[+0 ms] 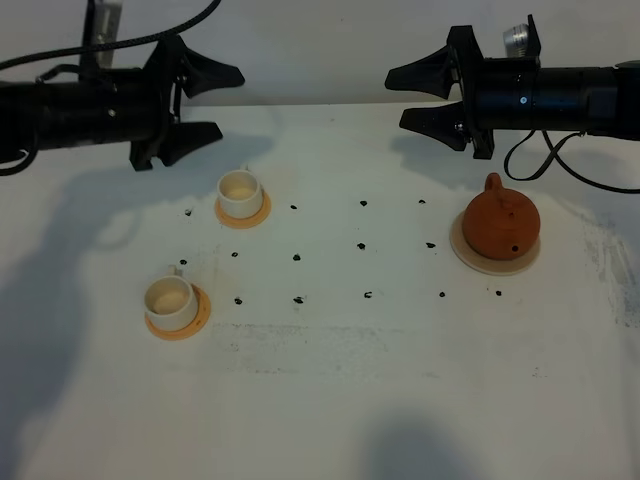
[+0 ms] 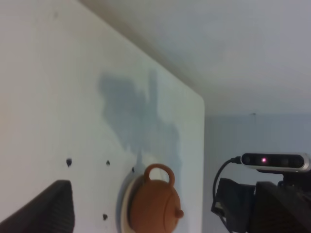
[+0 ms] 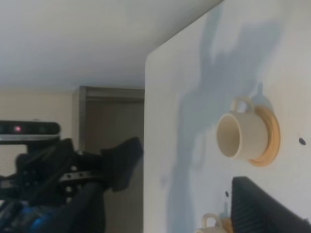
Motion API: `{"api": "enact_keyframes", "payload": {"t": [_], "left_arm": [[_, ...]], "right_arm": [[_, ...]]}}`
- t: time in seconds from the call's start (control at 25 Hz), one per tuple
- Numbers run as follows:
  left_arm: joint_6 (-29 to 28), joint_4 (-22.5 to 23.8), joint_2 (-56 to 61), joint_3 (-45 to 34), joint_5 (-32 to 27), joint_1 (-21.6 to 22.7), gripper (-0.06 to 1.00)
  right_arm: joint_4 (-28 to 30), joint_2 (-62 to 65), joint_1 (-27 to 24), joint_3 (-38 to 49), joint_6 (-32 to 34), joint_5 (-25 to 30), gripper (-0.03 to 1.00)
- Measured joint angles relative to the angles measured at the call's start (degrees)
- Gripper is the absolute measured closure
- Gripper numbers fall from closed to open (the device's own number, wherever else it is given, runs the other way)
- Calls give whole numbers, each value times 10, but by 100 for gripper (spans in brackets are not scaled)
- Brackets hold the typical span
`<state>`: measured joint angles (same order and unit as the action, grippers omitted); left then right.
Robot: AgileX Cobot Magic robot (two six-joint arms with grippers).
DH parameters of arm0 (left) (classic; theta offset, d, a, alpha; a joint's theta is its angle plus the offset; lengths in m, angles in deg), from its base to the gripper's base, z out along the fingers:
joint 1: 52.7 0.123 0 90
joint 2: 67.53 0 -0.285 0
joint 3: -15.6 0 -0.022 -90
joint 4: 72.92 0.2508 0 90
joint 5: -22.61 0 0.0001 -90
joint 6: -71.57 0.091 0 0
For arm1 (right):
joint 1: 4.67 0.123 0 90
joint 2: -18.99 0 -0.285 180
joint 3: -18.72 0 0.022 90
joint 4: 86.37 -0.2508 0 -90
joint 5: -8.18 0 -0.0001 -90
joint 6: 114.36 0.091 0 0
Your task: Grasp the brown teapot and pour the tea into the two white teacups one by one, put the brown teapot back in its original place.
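Near teacup [image 1: 170,298] stands on the desk's [image 1: 330,390] left; brown teapot [image 1: 500,225] sits on its coaster [image 1: 468,255], clear of the right fingers [image 1: 425,73], spread empty like the left fingers [image 1: 205,72]. Left wrist: teapot well beyond a finger. Right wrist: far teacup [image 3: 240,136], untouched.

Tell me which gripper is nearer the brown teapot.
Right. The right gripper hangs open just beyond the brown teapot; the left gripper is across the table, near the far teacup.

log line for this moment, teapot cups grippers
teapot: upright on coaster, untouched | far cup: on saucer | near cup: on saucer | left gripper: open, empty | right gripper: open, empty, apart from teapot
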<state>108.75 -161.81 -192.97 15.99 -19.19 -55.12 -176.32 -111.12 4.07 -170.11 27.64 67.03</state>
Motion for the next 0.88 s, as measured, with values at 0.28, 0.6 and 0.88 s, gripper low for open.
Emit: {"api": "enact_keyframes", "payload": {"t": [0.28, 0.6, 0.88], "left_arm": [[-47, -5, -5, 0, -20, 0, 24], [-79, -11, -5, 0, -24, 0, 24], [-79, -17, -5, 0, -30, 0, 24]], "right_arm": [[0, 0, 0, 0, 41, 3, 38], [1, 0, 0, 0, 49, 4, 38], [1, 0, 0, 0, 48, 4, 38]]}}
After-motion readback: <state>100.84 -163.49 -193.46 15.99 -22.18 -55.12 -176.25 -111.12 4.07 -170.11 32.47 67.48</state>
